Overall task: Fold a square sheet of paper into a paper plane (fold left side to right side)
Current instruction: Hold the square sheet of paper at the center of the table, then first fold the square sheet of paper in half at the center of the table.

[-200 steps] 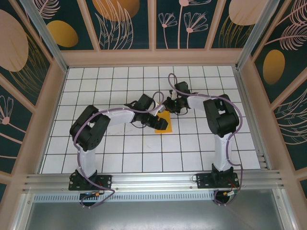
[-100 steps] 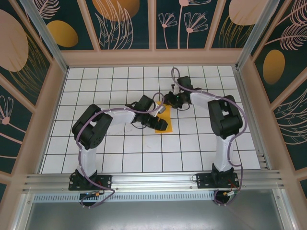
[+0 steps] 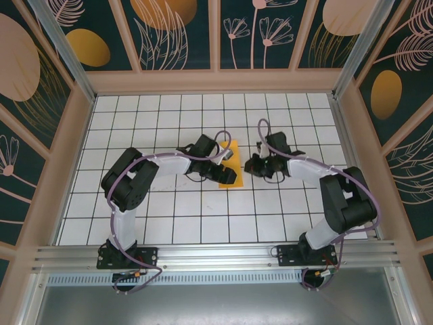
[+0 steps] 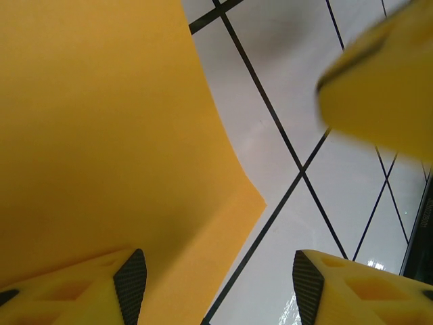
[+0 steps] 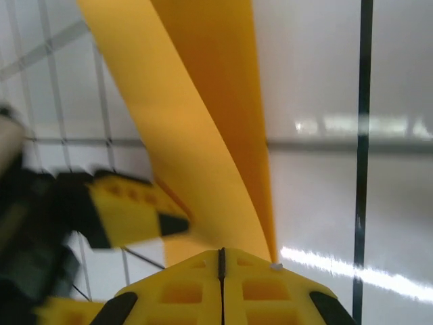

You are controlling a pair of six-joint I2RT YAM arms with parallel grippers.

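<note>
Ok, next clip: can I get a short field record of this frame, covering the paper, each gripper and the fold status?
paper: square sheet of paper, orange-yellow, mid-workspace on the grid table; its edge curves and part of it is raised off the surface
left gripper: open, low over the sheet, one finger above paper, the other above bare table
right gripper: shut; the sheet narrows down to its fingertips, but a pinch cannot be confirmed
fold status: not yet pressed flat; no plane shape
</note>
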